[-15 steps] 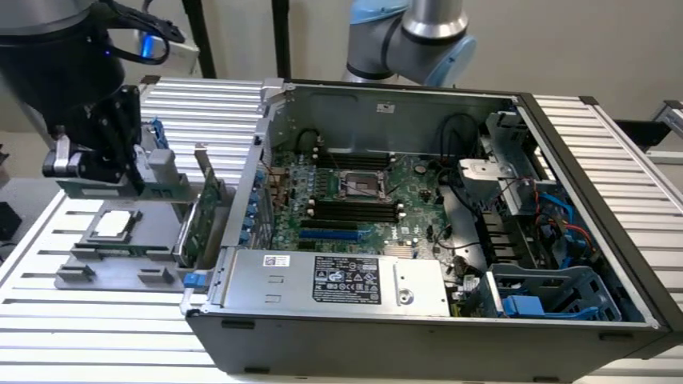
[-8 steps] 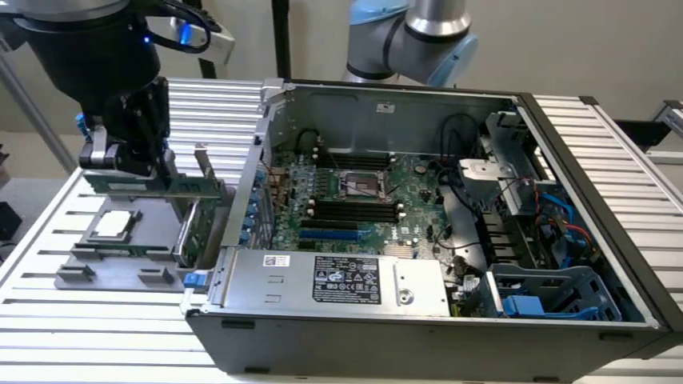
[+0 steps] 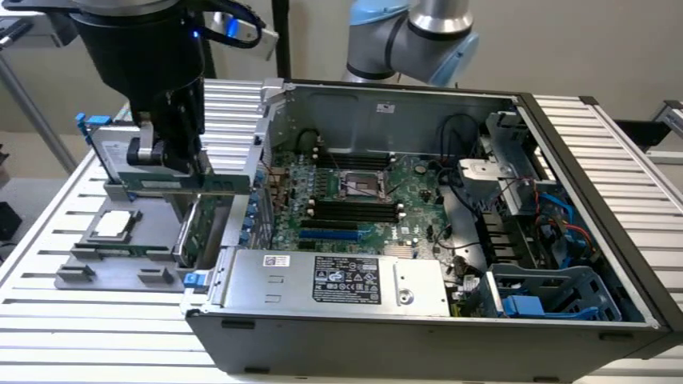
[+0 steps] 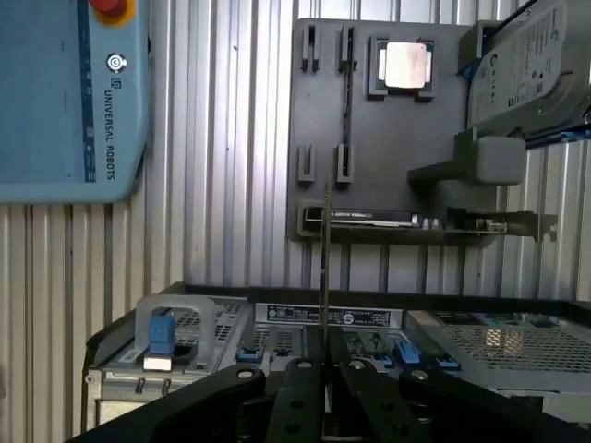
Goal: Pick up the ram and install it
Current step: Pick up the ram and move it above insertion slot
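Currently I hold the claw clenched on the ram, above the grey tray on the counter. Its long axis lies level, roughly parallel to the memory slots, which lie toward the exterior view's right.

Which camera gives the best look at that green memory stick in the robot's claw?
The exterior view: there the ram shows its long green side, held level in the gripper beside the open computer case. The wrist view catches it edge-on, just a thin dark line clamped in the gripper.
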Robot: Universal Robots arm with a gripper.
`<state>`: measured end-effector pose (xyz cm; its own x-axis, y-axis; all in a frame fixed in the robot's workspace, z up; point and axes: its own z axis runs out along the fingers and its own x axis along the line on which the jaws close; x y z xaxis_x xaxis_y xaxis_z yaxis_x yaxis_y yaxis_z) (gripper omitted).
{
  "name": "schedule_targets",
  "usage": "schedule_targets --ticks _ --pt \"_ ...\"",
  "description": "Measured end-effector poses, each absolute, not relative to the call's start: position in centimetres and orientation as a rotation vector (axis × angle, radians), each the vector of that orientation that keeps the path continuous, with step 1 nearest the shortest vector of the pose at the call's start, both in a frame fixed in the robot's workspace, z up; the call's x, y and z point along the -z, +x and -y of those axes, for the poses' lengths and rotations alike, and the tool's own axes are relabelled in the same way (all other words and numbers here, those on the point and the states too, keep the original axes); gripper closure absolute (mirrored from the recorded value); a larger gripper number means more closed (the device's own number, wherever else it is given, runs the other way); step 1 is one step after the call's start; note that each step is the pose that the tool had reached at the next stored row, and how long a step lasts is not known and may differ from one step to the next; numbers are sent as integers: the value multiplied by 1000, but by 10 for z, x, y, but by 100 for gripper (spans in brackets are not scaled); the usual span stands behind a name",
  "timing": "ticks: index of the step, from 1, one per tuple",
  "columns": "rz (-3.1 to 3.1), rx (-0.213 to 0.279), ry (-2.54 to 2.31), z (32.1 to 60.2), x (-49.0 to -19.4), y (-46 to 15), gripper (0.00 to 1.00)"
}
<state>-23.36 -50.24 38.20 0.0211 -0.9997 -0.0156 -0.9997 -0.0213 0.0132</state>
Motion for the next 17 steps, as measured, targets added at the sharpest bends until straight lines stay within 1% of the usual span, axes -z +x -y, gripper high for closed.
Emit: schedule_targets --ticks 17 --pt "-2197 -32 -2244 502 -385 -156 100"
